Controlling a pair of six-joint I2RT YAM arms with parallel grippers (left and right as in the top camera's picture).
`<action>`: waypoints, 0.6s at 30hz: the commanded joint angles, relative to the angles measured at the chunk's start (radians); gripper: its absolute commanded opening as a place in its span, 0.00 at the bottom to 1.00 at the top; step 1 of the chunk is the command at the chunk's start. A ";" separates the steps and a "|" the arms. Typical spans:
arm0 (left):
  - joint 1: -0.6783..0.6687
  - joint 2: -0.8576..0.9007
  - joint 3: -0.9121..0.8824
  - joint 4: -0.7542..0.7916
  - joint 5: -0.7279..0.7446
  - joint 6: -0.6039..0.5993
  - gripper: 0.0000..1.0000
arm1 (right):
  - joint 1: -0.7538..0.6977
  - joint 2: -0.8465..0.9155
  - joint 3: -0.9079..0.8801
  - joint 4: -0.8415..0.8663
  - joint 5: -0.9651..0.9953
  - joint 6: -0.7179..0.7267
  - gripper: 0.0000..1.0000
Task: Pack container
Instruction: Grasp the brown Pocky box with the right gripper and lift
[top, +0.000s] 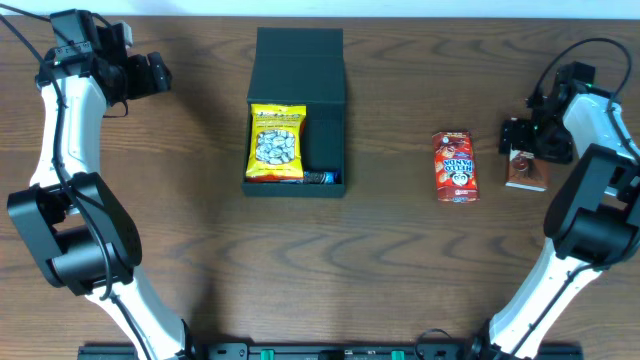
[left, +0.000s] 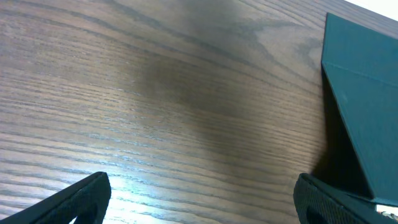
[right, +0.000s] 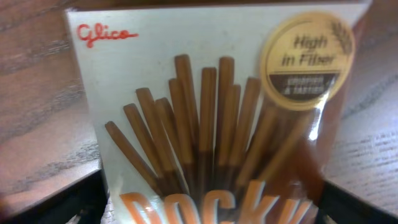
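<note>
The container (top: 300, 65), a dark teal box with its flap lid open toward the back, sits at the table's centre back. Inside it lie a yellow snack packet (top: 276, 143) and a small blue packet (top: 322, 178). A white and brown Pocky box (top: 527, 178) (right: 211, 93) lies flat on the table at the far right. My right gripper (top: 525, 160) (right: 211, 205) is down over it, one finger against each long side. My left gripper (top: 160, 72) (left: 202, 199) hangs open and empty over bare wood, left of the container (left: 367, 124).
A red Hello Panda packet (top: 455, 167) lies on the table between the container and the Pocky box. The table's back edge runs just behind the container lid.
</note>
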 joint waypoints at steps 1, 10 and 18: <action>0.005 0.016 -0.006 0.001 -0.004 -0.004 0.95 | 0.006 0.019 -0.017 -0.002 0.005 -0.005 0.76; 0.005 0.016 -0.006 0.002 -0.004 -0.003 0.95 | 0.052 0.021 0.008 -0.022 0.005 0.094 0.59; 0.005 0.016 -0.006 0.012 -0.004 -0.003 0.95 | 0.098 0.021 0.278 -0.185 -0.072 0.122 0.52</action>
